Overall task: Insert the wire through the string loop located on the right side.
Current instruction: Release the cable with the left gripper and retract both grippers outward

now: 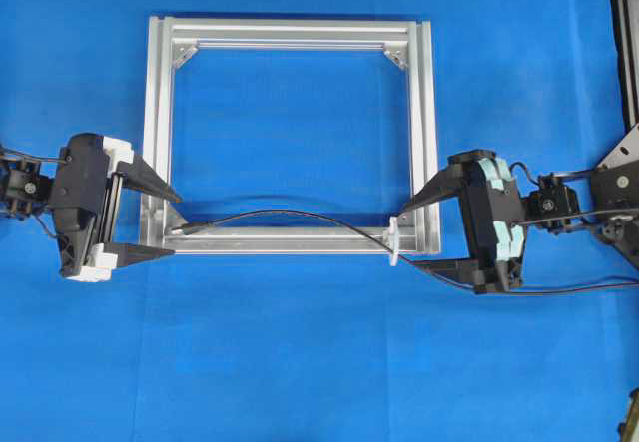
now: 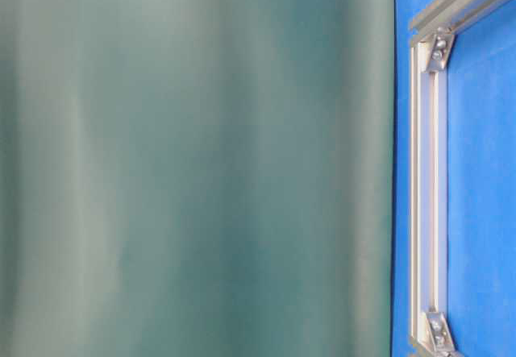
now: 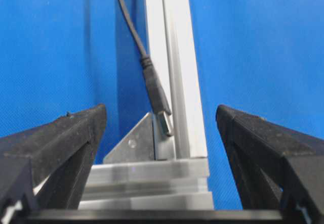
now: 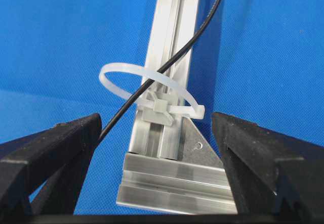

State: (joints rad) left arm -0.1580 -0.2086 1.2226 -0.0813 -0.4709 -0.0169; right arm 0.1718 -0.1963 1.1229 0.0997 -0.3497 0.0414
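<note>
The wire already runs through the string loop on the frame's lower bar, its plug resting at the frame's lower-left corner. Both the left pincer and right pincer stand spread, holding nothing; the threading looks done.

Robot lab test bench, not a home or shop. Whole work surface is a plain blue covering, filling most views. Centre of the overhead view: a bare silver aluminium frame of extruded bars with corner brackets, a fixture rather than a product. Two black robot arms enter from the left and right edges, trailing their own cables. Black equipment at the upper right edge. Table-level view is mostly a blurred grey-green backdrop, with the frame down the right side.
</note>
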